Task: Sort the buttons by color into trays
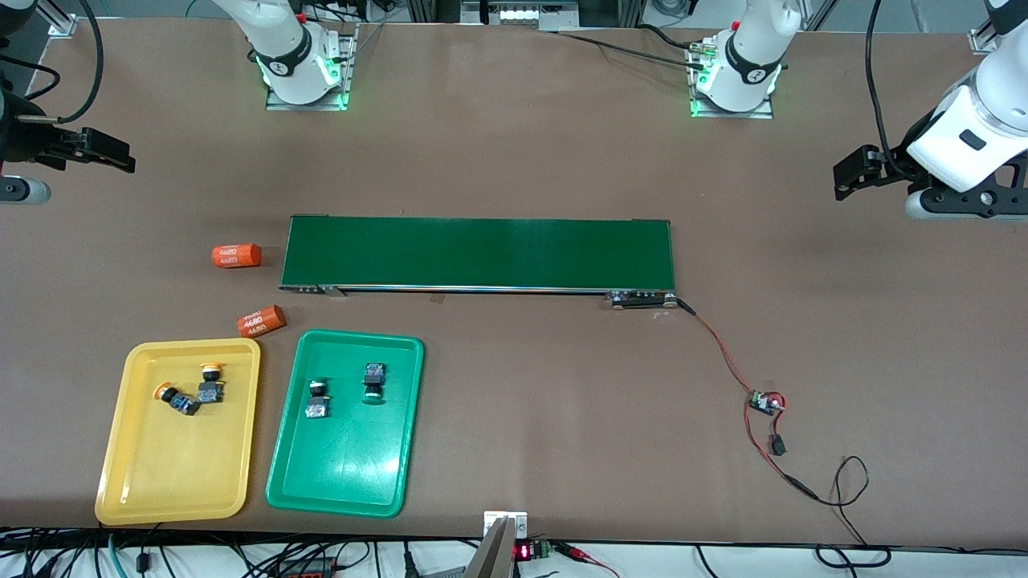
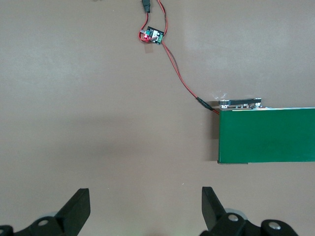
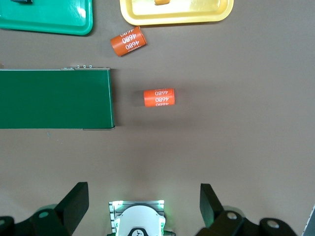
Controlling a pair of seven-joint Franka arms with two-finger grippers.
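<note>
A: What lies nearest the front camera?

B: The yellow tray (image 1: 128, 482) and the green tray (image 1: 283, 482), side by side. Two yellow-capped buttons (image 1: 191, 392) sit in the yellow one, two green-capped buttons (image 1: 345, 389) in the green, so the sorting looks finished.

A: And farther off?

B: Two orange cylinders (image 1: 249, 289), then the conveyor belt (image 1: 478, 253). The right gripper (image 1: 104, 152) and left gripper (image 1: 863, 172) hang over bare table at either end, fingers spread wide, empty, well apart from every button. The left arm waits; the right arm is still moving slowly.
</note>
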